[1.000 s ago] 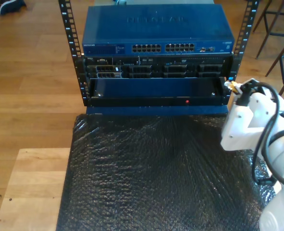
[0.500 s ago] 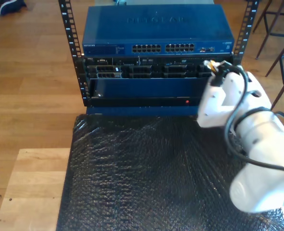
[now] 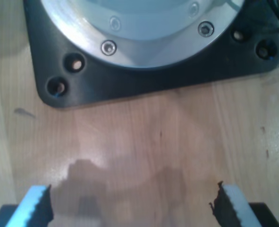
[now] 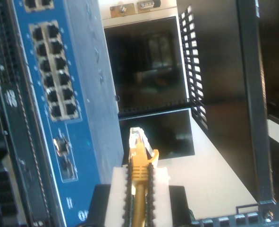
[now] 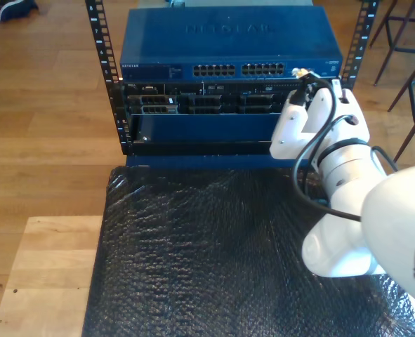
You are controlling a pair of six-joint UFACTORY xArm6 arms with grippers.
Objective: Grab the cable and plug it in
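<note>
- My second gripper (image 4: pixel 138 187) is clamped on the cable (image 4: pixel 139 189): the two white ribbed pads press on the yellow cord from both sides, with no gap showing.
- The clear plug (image 4: pixel 137 138) and its yellow boot stick out past the fingertips, free in the air and just beside the blue switch (image 4: pixel 78 94), touching nothing that I can make out.
- In the second wrist view the plug tip lies level with the small pair of ports (image 4: pixel 63 156) at the end of the switch face, beyond the main port block (image 4: pixel 52 71). It is not inserted.
- Exterior view: the white arm (image 5: pixel 333 182) reaches in from the exterior view's right over the black bubble-wrap mat (image 5: pixel 214 260). The plug end (image 5: pixel 300 72) sits at the switch's front near its right end (image 5: pixel 232 70).
- The switch rests at the top of a black rack (image 5: pixel 228 112) on a wooden floor (image 5: pixel 45 126).
- My first gripper (image 3: pixel 130 208) is wide open and holds nothing. Its two pale fingertips stand well apart over a light wooden surface (image 3: pixel 144 137), near a black base plate (image 3: pixel 144 71) with a silver flange.
</note>
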